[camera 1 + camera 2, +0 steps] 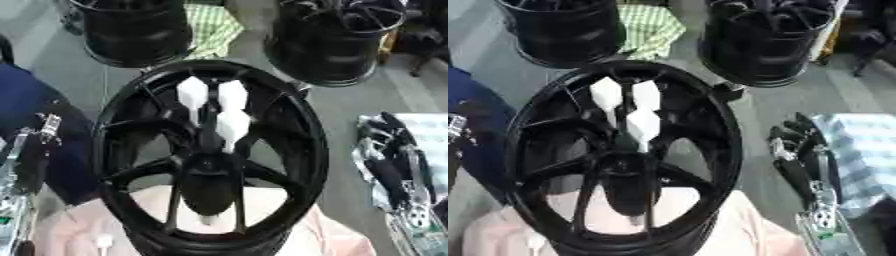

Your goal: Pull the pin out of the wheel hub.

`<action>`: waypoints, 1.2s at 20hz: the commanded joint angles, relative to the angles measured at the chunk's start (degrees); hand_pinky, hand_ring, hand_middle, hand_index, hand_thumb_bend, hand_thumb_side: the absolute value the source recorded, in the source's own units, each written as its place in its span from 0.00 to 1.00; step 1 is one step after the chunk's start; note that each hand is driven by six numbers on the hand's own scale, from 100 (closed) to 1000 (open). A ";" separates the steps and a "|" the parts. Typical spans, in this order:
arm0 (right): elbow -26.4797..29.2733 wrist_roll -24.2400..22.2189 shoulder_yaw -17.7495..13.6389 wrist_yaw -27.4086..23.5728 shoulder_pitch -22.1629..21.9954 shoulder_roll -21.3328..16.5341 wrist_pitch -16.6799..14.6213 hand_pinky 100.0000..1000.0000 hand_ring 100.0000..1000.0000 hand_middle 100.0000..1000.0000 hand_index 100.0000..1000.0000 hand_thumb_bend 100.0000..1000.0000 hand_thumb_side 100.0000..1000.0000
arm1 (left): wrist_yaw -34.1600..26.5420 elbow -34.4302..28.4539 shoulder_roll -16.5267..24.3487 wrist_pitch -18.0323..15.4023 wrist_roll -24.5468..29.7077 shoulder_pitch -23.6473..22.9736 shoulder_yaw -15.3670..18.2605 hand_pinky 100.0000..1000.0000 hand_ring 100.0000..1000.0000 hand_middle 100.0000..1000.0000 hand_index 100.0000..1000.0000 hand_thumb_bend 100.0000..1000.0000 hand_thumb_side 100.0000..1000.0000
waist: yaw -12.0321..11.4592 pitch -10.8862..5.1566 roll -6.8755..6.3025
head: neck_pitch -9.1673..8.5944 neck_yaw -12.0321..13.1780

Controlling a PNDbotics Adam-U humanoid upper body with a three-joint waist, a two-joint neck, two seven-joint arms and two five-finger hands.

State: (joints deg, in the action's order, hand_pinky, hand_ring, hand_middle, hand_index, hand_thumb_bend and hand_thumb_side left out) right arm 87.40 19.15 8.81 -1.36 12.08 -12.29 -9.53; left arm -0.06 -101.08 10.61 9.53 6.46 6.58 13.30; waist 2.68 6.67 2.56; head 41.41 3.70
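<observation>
A large black wheel hub [289, 130] stands tilted at the centre, its spokes meeting at a dark middle boss [208, 167]. Three white pins stick out above the boss: two side by side [192, 92] [233, 95] and one lower down [232, 126]. A small white stub [207, 219] shows below the boss. My left hand [31, 155] rests at the left edge, apart from the wheel, fingers relaxed. At the right edge my right hand [798, 160] rests with its fingers straight, also clear of the rim. Neither hand holds anything.
Two more black wheels [136, 30] [332, 40] stand behind, with a green checked cloth [210, 27] between them. A pink cloth [332, 240] lies under the hub. A dark blue shape [26, 95] is at the left, and a pale checked cloth [864, 145] at the right.
</observation>
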 commanded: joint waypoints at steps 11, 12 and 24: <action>1.62 -4.00 -1.44 5.86 10.18 -8.89 5.98 0.66 0.68 0.74 0.91 0.20 0.32 | -0.20 -1.36 0.78 -0.12 0.25 -0.09 -0.05 0.68 0.58 0.71 0.84 0.28 0.67 | -0.94 -1.80 0.09 | 0.24 -0.22; 1.84 -5.44 -1.43 7.02 11.99 -10.28 7.04 0.66 0.67 0.74 0.92 0.21 0.32 | -0.21 -1.34 0.82 -0.11 0.30 -0.12 -0.10 0.68 0.58 0.71 0.84 0.28 0.67 | -1.07 -1.89 0.16 | 0.33 -0.25; -2.74 -35.64 5.06 13.93 39.79 -20.96 13.98 0.63 0.63 0.77 0.94 0.33 0.33 | -0.13 -1.19 1.33 -0.19 0.84 -0.55 -0.61 0.68 0.58 0.71 0.84 0.28 0.66 | -2.55 -2.88 0.71 | 0.85 -1.21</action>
State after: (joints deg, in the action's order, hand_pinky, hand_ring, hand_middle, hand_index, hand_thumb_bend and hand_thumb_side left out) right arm 85.38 -13.58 13.45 12.02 50.39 -31.21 4.25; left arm -0.19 -101.38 10.65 9.50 7.05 5.73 12.90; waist 0.15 4.76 3.41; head 42.22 2.77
